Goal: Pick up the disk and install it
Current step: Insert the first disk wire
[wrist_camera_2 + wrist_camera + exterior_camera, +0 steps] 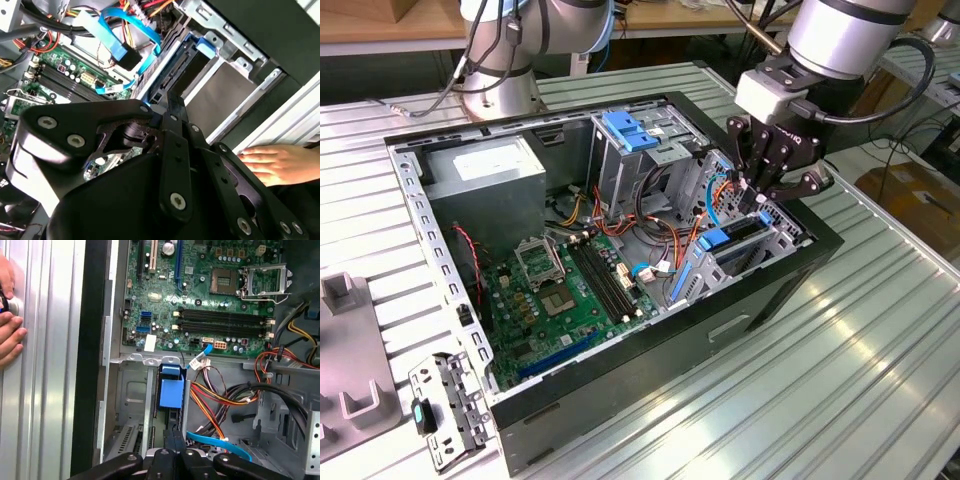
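Note:
The disk (738, 238) stands on edge in the drive bay at the exterior view's right end of the open computer case (650, 350). Its bright blue carrier rail runs along the top. In the first wrist view the disk (171, 390) appears edge-on between the bay's metal walls, and its grey side (220, 92) shows in the second wrist view. My gripper (758, 198) hangs right over the disk's end with its fingers shut together and nothing visible between them. The tips (173, 437) (167, 107) are at the blue rail; I cannot tell whether they touch it.
A person's hand (10, 335) (280, 165) rests on the ribbed aluminium table beside the case wall. Inside the case are the motherboard (570, 290), bundled cables (225, 395), a grey power supply (490, 170) and a blue latch plate (628, 130). A metal bracket (445, 410) lies outside.

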`<state>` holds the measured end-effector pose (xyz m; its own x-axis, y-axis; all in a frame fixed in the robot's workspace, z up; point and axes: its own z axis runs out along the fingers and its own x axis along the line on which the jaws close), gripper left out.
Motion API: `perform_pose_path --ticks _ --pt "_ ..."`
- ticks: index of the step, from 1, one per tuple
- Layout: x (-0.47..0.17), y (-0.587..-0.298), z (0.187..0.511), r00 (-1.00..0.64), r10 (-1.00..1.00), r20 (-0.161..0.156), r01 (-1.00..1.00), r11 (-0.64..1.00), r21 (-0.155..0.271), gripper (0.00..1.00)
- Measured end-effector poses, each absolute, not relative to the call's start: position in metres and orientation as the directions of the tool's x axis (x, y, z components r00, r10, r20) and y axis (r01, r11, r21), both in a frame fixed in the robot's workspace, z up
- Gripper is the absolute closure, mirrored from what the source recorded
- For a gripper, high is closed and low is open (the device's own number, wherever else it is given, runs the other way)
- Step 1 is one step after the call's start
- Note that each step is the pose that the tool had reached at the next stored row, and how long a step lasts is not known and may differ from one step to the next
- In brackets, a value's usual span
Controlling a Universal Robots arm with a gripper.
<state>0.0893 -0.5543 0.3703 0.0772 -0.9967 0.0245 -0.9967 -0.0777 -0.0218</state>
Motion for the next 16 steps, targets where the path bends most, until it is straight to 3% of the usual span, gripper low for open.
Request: perform_pose_path --ticks 16 --pt "0.106 -0.553 0.37 0.138 -0.99 0.024 -0.99 -0.139 -0.02 0.89"
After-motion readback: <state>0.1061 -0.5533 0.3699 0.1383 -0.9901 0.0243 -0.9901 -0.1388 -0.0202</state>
